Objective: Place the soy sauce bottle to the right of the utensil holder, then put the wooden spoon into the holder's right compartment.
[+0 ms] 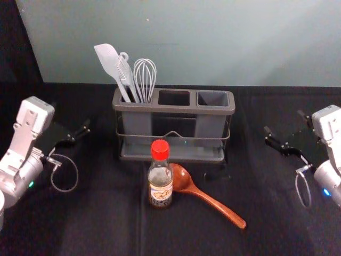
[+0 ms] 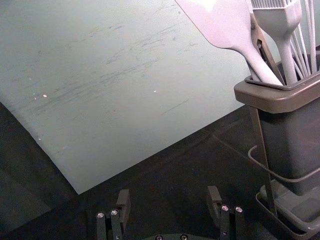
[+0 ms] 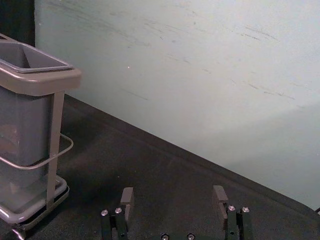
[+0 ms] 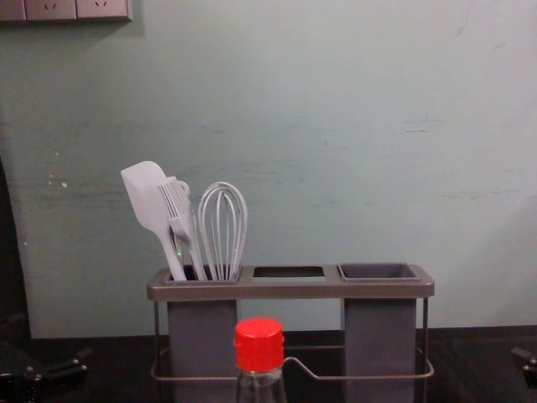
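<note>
Red-capped glass soy sauce bottle [image 1: 161, 184] partly hides glossy wooden spoon [image 1: 213, 204] | wire-railed holder [image 1: 173, 109] behind | left gripper [image 1: 71, 115], right gripper [image 1: 284, 121] flank it, both open

"What sort of place is this?"

"It looks like a robotics lab: a left robot arm [image 1: 25, 144] and a right robot arm [image 1: 331, 138] flank a work area laid with black cloth [image 1: 96, 218]. Behind is a plain, scuffed grey-green wall [image 1: 213, 42], with power sockets [image 4: 50, 8] high on the left."

"And the kitchen things?"

"A utensil holder [image 1: 173, 109], soy sauce bottle [image 1: 160, 184] and wooden spoon [image 1: 213, 204], arranged between the arms like a test setup."
</note>
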